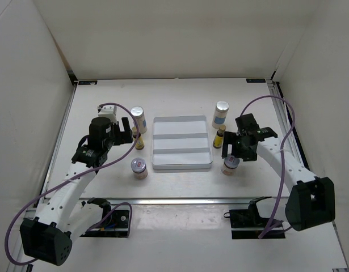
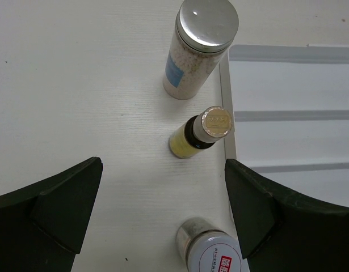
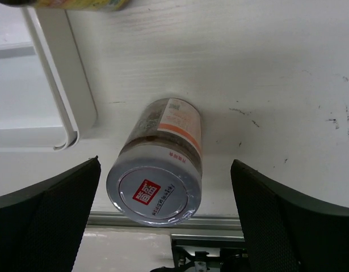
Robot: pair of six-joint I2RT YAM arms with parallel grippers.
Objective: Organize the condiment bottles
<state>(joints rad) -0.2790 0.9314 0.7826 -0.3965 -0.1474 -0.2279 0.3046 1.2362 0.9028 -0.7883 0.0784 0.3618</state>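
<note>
A white ribbed tray (image 1: 183,160) lies mid-table. To its left stand a white silver-lidded shaker (image 1: 139,118), a slim yellow tan-capped bottle (image 1: 139,141) and a squat jar (image 1: 139,168). To its right stand a second shaker (image 1: 221,114), a yellow bottle (image 1: 219,137) and a squat jar (image 1: 230,165). My left gripper (image 1: 130,131) is open and empty above the left bottles. Its wrist view shows the shaker (image 2: 197,51), yellow bottle (image 2: 200,133) and jar (image 2: 214,252) ahead of the left gripper (image 2: 163,187). My right gripper (image 3: 165,164) is open, its jaws either side of the right jar (image 3: 157,170), not touching.
White walls close in the table on three sides. A metal rail (image 1: 180,200) runs along the near edge, just below the right jar. The tray's corner (image 3: 69,124) lies left of that jar. The tray's edge (image 2: 226,107) runs beside the left yellow bottle.
</note>
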